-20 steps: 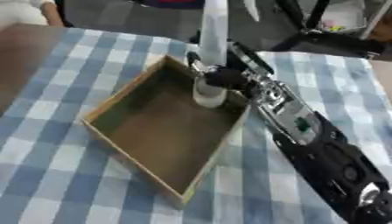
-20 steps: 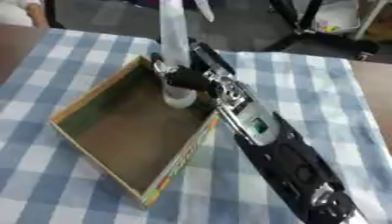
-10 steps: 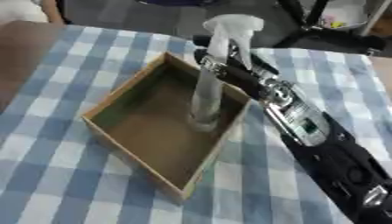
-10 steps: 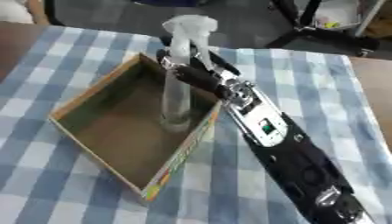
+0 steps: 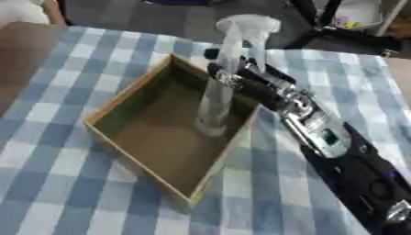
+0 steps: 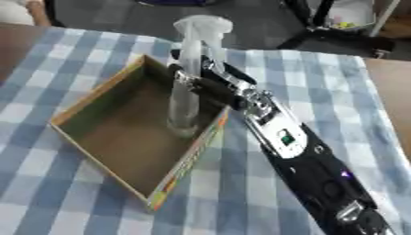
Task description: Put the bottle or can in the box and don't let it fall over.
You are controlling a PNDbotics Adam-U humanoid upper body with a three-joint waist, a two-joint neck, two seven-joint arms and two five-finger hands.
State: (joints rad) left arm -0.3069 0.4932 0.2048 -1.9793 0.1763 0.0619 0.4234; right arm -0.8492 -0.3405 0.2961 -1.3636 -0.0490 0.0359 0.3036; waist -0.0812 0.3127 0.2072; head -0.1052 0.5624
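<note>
No lettering, label, brand name, number or sign can be read anywhere in either view. The clear spray bottle (image 5: 218,98) standing in the cardboard box (image 5: 120,110) carries no legible label. The outer side wall of the box shows patches of printed colour in the right eye view, but no words can be made out there. The robot's right arm bears a small green patch (image 6: 285,137) on its silver casing; nothing on it can be read. The blue-and-white checked tablecloth (image 5: 56,193) is plain pattern, without print.
</note>
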